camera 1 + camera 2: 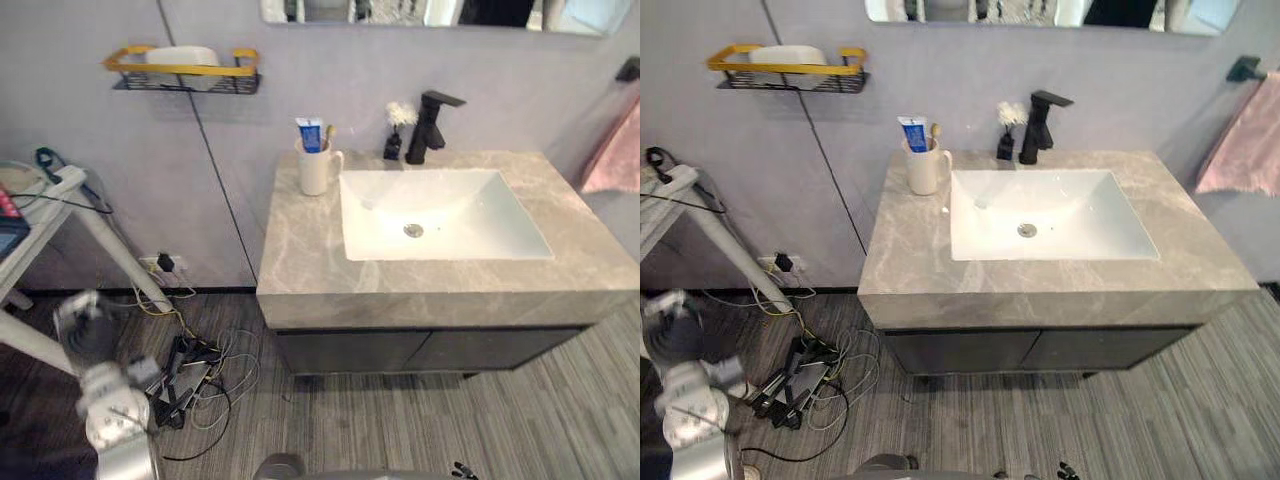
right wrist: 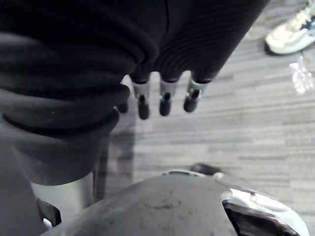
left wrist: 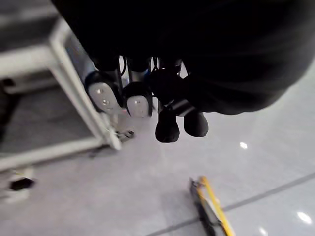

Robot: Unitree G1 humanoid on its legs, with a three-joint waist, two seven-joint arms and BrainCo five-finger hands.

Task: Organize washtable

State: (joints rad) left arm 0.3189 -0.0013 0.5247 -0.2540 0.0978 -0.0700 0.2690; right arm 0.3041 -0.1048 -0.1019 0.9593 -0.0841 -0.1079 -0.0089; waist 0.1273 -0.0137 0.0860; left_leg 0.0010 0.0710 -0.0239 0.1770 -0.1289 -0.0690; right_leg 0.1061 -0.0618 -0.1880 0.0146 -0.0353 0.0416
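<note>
Grey marble table [image 1: 300,262] untouched;
left hand [image 3: 138,101], right hand [image 2: 165,100] slack, empty; hasty reach may topple the white cup [image 1: 316,176].

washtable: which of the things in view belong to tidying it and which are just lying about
Belongs to the job:
washtable top
cup holding toothpaste tube and toothbrush
small dark bottle beside the tap

Just lying about:
wall rack
pink towel
floor cables
white stand
</note>
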